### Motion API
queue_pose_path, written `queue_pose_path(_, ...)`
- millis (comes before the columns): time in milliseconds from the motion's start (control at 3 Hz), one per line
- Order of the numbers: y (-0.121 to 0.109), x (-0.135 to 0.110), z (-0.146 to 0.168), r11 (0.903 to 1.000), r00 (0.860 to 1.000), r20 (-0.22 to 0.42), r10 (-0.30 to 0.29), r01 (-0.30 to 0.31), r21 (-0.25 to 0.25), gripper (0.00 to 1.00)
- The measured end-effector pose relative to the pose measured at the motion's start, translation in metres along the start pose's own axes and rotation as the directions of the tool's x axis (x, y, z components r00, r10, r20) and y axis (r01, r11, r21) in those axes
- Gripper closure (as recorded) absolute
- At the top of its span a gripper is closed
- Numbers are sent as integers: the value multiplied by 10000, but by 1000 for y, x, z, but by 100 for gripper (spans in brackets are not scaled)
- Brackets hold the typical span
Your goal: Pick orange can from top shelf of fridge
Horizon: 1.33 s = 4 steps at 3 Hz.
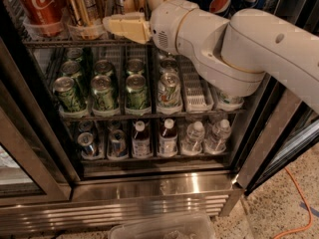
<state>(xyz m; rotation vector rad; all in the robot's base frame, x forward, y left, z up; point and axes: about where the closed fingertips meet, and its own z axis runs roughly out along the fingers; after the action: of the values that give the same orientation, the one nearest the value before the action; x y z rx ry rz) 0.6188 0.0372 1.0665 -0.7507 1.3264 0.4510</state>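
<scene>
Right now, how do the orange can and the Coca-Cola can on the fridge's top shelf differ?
The Coca-Cola can is red with white script; the orange can is golden-orange with dark label print. The Coca-Cola can stands at the far left; the orange can stands to its right, next to the gripper, which is at the top shelf's front edge. Both stand upright in clear plastic cups.

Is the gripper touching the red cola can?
Apart. The camera view shows an orange can standing between the red cola can and the gripper at the front of the top shelf.
</scene>
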Motion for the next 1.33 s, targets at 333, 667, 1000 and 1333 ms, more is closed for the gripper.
queue_pose_path(333,-3,-3,6,9999,9999,108,51,-52,137,19)
queue_pose_path(667,-3,-2,10,9998,9999,130,106,-108,192,38)
queue_pose_path(1000,0,2,12,9996,9997,89,214,-216,187,61)
queue_pose_path(1333,1,3,12,9996,9997,83,228,-229,185,85)
